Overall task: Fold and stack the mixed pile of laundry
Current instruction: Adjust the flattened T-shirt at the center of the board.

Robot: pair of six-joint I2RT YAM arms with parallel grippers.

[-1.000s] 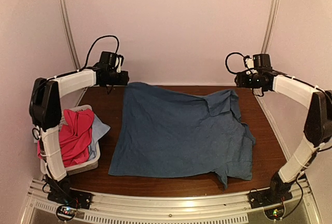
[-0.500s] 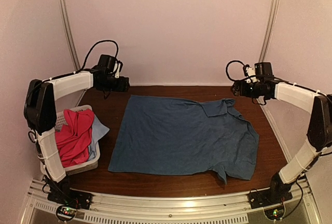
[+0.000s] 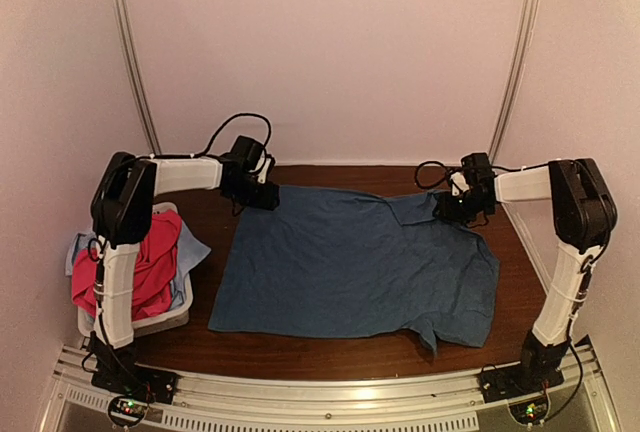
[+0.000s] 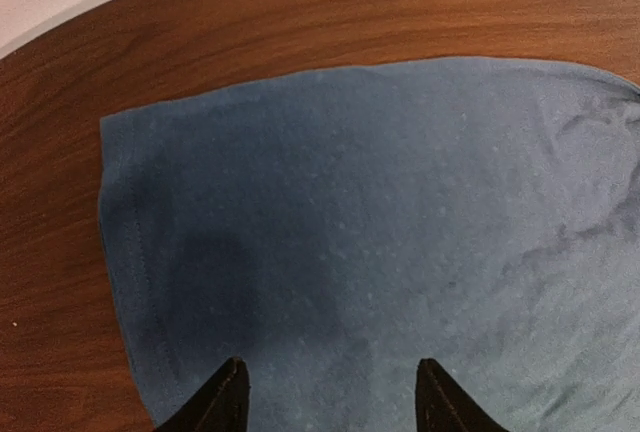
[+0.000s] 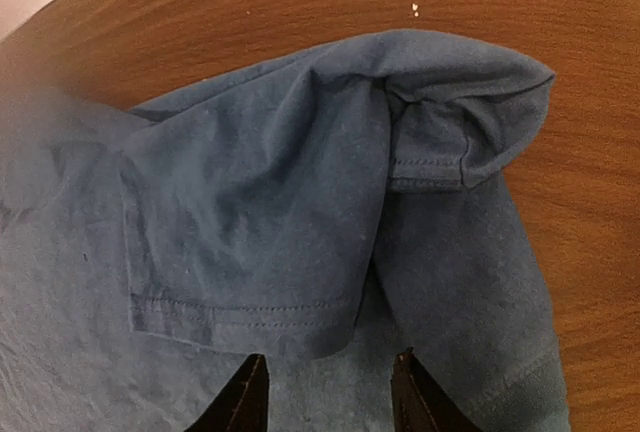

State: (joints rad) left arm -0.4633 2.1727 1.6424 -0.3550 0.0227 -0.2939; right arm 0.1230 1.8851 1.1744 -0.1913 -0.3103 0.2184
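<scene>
Soft, dim overhead light with a warm pink cast fills the slightly grainy top view; the wall rails (image 3: 132,62) bow toward its sides, and glare sits on the near metal rail (image 3: 360,393). In the left wrist view a soft shadow darkens the dark blue T-shirt (image 4: 400,202) ahead of the black, unlit left fingers (image 4: 228,400). The right wrist view hazes at its left edge

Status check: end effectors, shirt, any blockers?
Left end effector open over far-left corner of dark blue T-shirt; right end effector open over its folded-over sleeve. Rest lies flat. Nothing blocking.
</scene>
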